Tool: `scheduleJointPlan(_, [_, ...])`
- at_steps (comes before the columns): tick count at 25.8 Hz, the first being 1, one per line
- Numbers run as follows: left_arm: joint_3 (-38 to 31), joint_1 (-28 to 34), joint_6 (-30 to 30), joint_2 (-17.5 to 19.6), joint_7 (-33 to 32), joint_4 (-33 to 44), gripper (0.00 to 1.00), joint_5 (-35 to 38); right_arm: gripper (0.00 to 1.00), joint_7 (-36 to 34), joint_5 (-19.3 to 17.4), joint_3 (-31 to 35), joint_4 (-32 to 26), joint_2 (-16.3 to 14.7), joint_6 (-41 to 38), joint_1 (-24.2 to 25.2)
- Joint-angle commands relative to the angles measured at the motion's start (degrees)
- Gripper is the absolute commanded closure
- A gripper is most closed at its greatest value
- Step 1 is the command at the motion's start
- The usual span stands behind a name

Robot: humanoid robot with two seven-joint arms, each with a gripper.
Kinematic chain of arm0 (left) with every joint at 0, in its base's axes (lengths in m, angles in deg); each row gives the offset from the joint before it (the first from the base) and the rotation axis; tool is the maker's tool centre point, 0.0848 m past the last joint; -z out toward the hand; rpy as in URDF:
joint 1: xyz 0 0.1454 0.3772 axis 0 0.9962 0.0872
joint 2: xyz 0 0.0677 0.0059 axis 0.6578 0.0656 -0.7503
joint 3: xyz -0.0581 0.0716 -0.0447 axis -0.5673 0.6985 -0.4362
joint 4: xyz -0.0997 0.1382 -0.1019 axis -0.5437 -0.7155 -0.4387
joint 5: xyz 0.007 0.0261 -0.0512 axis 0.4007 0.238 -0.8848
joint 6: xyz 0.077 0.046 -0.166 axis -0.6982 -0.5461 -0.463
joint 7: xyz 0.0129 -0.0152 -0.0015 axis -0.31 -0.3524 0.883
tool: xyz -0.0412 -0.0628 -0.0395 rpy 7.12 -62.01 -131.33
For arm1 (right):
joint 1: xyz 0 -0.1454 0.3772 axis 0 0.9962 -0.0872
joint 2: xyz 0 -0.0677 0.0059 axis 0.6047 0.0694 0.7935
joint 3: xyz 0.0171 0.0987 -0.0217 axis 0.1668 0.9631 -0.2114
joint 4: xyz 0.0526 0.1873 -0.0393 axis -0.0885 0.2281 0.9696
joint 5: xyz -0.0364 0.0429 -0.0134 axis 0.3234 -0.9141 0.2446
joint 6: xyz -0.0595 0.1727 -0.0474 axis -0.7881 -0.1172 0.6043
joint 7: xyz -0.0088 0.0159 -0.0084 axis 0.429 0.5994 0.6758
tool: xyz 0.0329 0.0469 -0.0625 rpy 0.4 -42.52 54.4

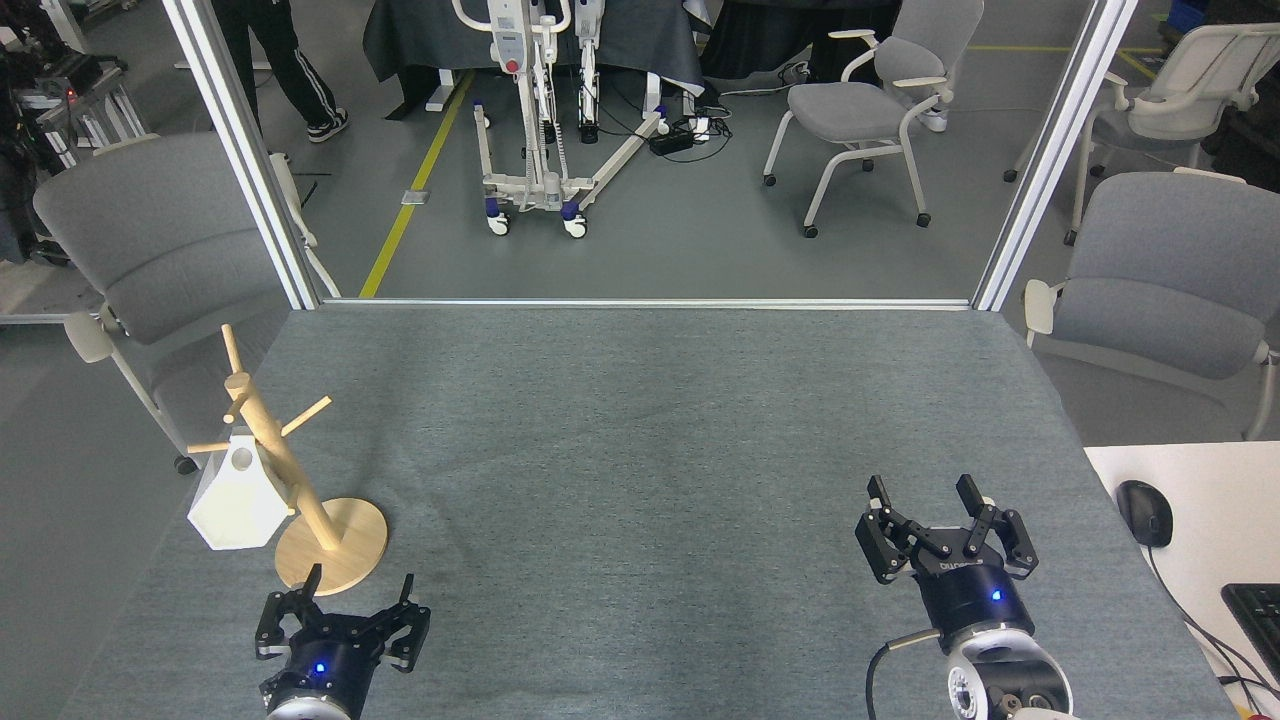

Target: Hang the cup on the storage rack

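Nearest, the left gripper (345, 625) sits low over the counter (650, 450) with its fingers spread and empty, just in front of the storage rack (300, 480); the right gripper (938, 520) is likewise open and idle, well apart on the other side. The cup (238, 495) hangs from a lower peg on the rack's left side, mouth turned down and away, so its inside cannot be seen. The rack's pole looks tilted; a brush against the base could tip it or shake the cup loose.
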Motion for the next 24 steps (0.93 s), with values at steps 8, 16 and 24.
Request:
scheduleJointPlan(8, [20.06,-3.22,-11.34,-2.22,1.21,5.62,0.02,-11.14,0.01,-0.01,-0.07,0.11,0.61,-0.13,-0.03,-2.54])
scheduleJointPlan(16, [30.08,-5.85,-22.77,-2.31,0.42,5.53,0.02,-14.04,0.01,-0.19,-0.16,0.11,4.83,0.14,-0.03,-4.21])
scheduleJointPlan(24, [29.73,-5.77,-23.73,-2.22,0.15,5.35,0.02,-14.22,0.01,-0.36,-0.16,0.20,4.83,-0.04,-0.12,-4.21])
